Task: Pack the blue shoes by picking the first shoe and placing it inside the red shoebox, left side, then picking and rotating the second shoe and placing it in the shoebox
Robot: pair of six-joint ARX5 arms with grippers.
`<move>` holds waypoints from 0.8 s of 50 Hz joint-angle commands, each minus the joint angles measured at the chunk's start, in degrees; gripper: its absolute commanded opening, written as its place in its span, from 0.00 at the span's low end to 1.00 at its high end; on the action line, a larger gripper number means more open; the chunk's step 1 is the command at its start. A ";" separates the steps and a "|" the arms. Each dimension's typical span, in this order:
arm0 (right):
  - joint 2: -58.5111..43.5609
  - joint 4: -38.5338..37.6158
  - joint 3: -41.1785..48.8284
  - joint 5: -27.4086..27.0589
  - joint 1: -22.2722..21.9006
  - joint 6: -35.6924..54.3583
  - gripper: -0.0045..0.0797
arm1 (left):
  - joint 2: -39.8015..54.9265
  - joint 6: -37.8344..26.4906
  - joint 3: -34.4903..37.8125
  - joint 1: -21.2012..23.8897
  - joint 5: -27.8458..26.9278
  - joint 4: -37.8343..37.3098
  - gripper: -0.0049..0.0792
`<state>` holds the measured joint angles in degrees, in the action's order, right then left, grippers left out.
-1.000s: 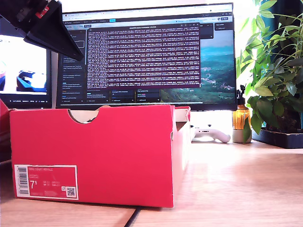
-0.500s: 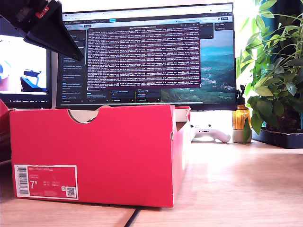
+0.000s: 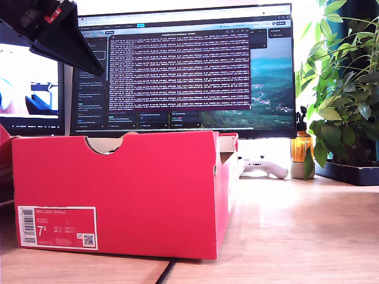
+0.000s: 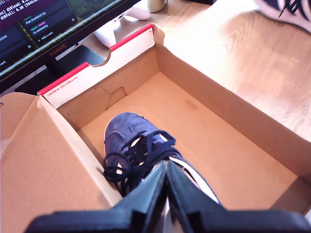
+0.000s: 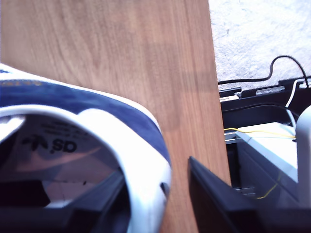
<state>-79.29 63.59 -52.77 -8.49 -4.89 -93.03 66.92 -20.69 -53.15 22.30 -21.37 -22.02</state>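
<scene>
In the exterior view's upper left, an arm (image 3: 56, 32) is hanging above the red shoebox (image 3: 118, 195). My first pincer (image 4: 167, 187) is pinching the first shoe (image 4: 141, 153) against the box's side wall; it should settle flat before letting go. My second pincer (image 5: 160, 194), spread, is straddling the second shoe (image 5: 97, 126)'s heel on the surface (image 5: 121, 43); seat deeper before clamping.

bright daylight, glare blowing out the window, wrist views softly blurred.

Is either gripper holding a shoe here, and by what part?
My first gripper is shut on the first shoe at its collar. My second gripper straddles the second shoe's heel collar; contact unclear.
</scene>
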 commanded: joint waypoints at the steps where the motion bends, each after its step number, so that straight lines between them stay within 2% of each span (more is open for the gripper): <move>1: -0.81 1.57 2.89 -0.22 -0.07 0.04 0.05 | 0.04 0.33 0.20 -0.07 -0.24 0.35 0.04; 6: -0.81 1.53 2.86 -2.56 -0.15 2.95 0.04 | 0.04 0.33 0.20 -0.07 -0.24 0.35 0.04; 23: -0.79 2.62 2.32 -2.80 -0.15 23.04 0.04 | 0.04 0.33 0.20 -0.07 -0.24 0.35 0.04; 24: -0.79 2.43 2.12 -2.80 -0.15 28.76 0.04 | 0.04 0.33 0.20 -0.07 -0.24 0.35 0.04; 30: -0.79 2.10 -0.13 -2.56 -0.15 45.42 0.04 | 0.04 0.33 0.20 -0.07 -0.24 0.35 0.04; 40: -0.76 2.64 -6.34 -2.45 0.57 64.04 0.04 | 0.04 0.33 0.20 -0.07 -0.24 0.35 0.04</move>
<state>-80.09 66.98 -55.24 -11.09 -4.78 -32.51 66.92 -20.69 -53.15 22.30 -21.37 -22.02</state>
